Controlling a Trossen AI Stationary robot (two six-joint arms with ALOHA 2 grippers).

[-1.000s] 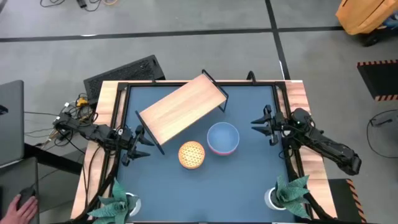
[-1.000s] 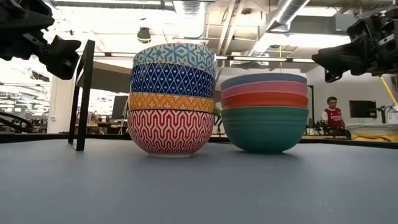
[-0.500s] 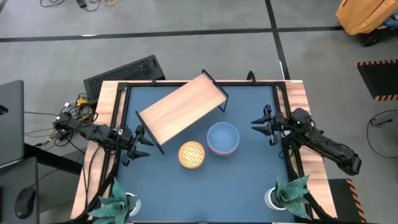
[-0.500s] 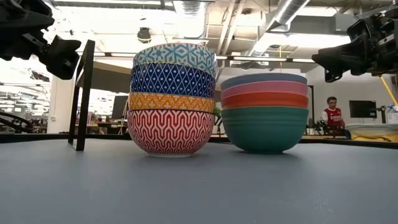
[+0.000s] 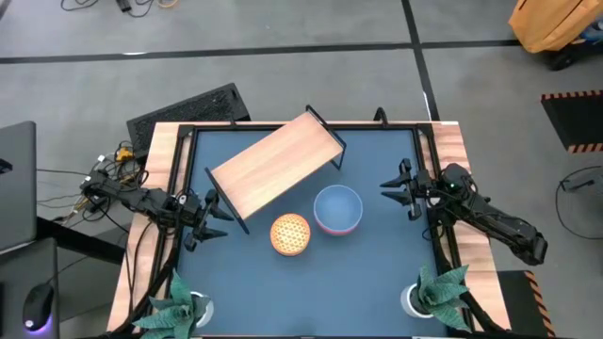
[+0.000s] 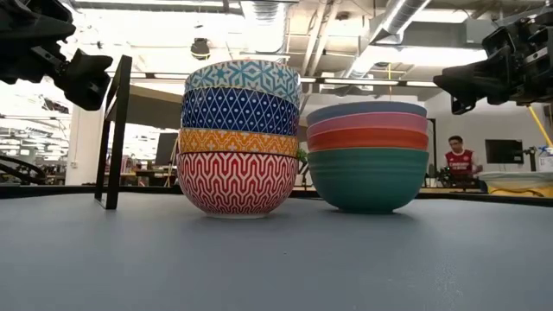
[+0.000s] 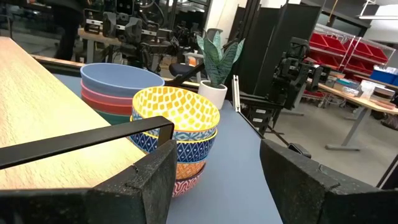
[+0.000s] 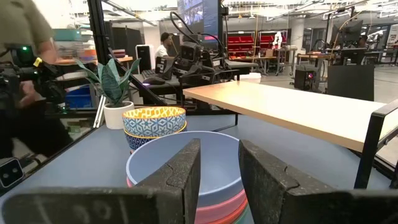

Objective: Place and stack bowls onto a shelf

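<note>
The left gripper (image 5: 209,218) is waiting at the left edge of the table (image 5: 377,273), with its two fingers (image 7: 140,180) spread wide and nothing between them. It is pointing toward the shelf (image 5: 275,162) and the bowls. The right gripper (image 5: 398,186) is waiting at the right edge of the table, and its fingers (image 8: 180,171) are a little apart with nothing held. It is pointing at the plain bowl stack (image 5: 337,208). The shelf is sitting at a slant near the back of the table, on thin black legs (image 6: 114,130), and its wooden top is bare. Just in front of it, two piles of bowls are sitting side by side on the blue table. The patterned bowl stack (image 6: 239,138) is four bowls tall, with a red one at the bottom, then orange, then dark blue, then a light blue one that is yellow inside. The plain bowl stack is also four bowls: green, red, pink, and blue on top. Two white pots with green plants (image 5: 174,306) are standing at the front corners. A person in a red shirt (image 6: 456,160) is sitting far off in the room.
</note>
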